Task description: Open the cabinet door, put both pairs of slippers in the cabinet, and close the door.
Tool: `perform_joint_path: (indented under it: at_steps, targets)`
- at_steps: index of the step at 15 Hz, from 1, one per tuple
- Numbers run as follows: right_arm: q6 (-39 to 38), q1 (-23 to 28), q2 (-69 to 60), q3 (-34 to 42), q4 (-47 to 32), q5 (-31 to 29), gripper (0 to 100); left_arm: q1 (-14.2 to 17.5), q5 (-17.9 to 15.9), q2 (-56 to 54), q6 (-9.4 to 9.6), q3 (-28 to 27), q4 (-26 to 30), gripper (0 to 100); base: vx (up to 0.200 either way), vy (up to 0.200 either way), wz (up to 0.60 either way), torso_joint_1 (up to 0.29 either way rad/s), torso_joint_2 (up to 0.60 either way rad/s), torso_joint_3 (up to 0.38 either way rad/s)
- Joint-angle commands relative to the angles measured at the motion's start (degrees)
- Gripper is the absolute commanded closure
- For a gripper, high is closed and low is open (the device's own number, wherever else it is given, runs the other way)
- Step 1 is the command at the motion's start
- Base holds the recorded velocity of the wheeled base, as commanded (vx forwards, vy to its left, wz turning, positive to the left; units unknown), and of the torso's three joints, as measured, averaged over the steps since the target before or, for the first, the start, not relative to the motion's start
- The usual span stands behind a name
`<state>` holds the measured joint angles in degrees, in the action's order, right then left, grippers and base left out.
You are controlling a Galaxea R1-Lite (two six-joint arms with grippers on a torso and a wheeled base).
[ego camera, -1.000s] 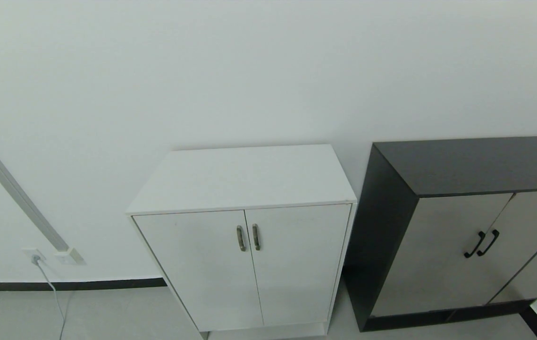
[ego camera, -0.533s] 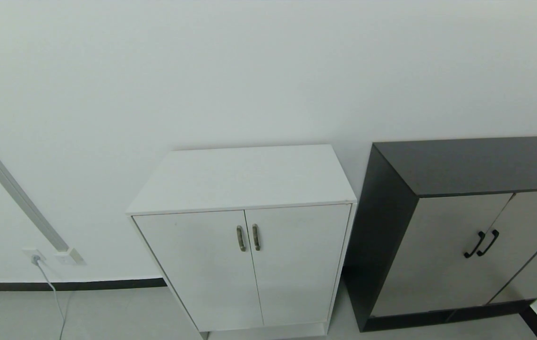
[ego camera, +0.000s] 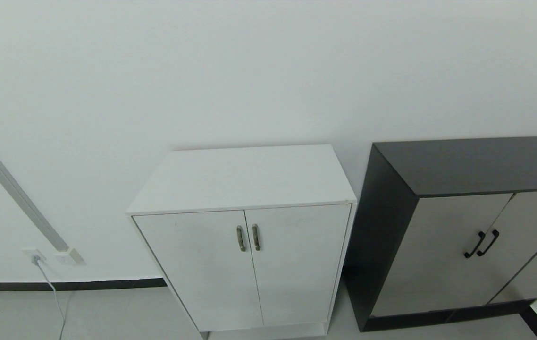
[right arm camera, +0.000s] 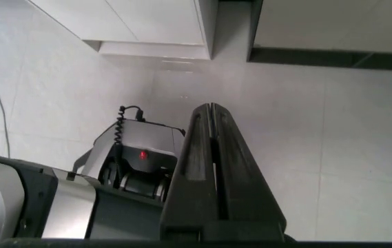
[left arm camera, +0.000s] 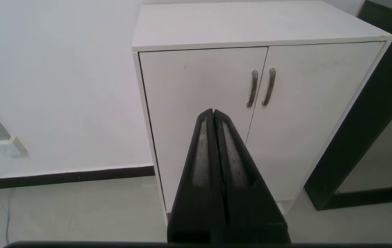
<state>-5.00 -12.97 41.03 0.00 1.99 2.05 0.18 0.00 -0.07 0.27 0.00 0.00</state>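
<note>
I saw the cabinet [ego camera: 242,179] standing against the wall [ego camera: 249,71], both doors shut, their handles [ego camera: 240,238] side by side at the middle seam. Its right edge stood just beside a black cabinet [ego camera: 384,226], and bare floor [ego camera: 108,311] lay open at its left. My left gripper [left arm camera: 213,114] was pressed closed, aimed at the left door and apart from it. My right gripper [right arm camera: 211,107], also closed, pointed down at the floor.
</note>
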Motion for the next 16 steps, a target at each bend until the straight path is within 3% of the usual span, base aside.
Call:
perform_joint_path:
  at_steps: [1,5,7,12,16]
  targets:
    - [0.0,-0.5,0.3,0.0,0.0,0.1,100,0.0,0.0,0.1,0.08,0.0,0.0,100,0.0,0.0,0.0,0.0,0.0,0.0]
    - [-0.1,-7.7,-1.8,0.0,-0.2,-0.6,100,0.0,0.0,0.1,0.0,0.0,0.0,100,0.0,0.0,0.0,0.0,0.0,0.0]
    - [1.0,-11.1,-4.0,0.0,-1.5,-5.7,100,0.0,0.0,0.1,0.08,0.0,0.0,100,0.0,0.0,0.0,0.0,0.0,0.0]
    - [3.1,7.4,-13.1,-0.1,-2.2,-6.4,100,0.0,0.0,0.1,0.08,0.0,0.0,100,0.0,0.0,0.0,0.0,0.0,0.0]
    - [2.2,14.6,-19.8,0.0,-2.1,-6.3,100,0.0,0.0,0.1,0.08,0.0,0.0,100,0.0,0.0,0.0,0.0,0.0,0.0]
